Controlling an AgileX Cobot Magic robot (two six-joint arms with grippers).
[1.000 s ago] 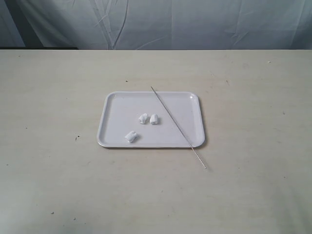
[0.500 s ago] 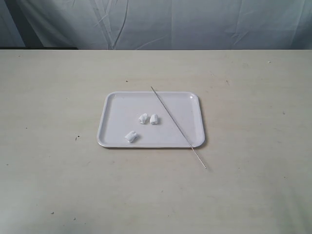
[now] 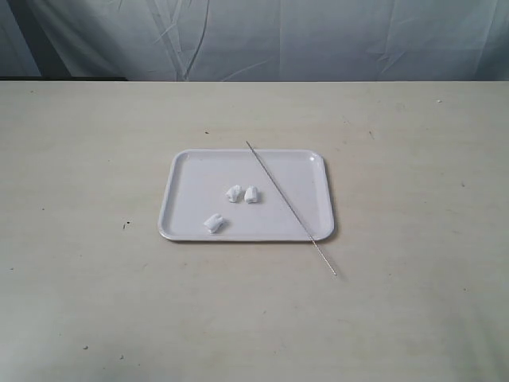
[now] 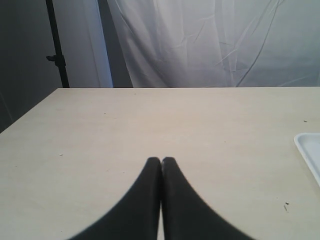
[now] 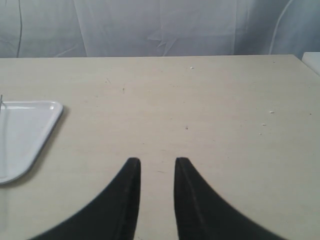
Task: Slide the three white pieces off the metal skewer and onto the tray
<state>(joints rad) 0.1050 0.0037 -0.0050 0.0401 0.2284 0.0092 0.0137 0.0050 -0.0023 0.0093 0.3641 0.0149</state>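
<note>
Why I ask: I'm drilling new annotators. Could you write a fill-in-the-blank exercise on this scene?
1. On the flat white rectangular plastic tray lie ____ small white soft pieces.
2. The thin grey metal skewer lies diagonally across the tray with ____ of the pieces threaded on it.
3. The left gripper is ____.
4. The right gripper is ____.
Missing words: three; none; shut; open.

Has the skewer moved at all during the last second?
No. The skewer still lies across the right part of the tray, one tip over the far rim, the other on the table past the near right corner.
</note>
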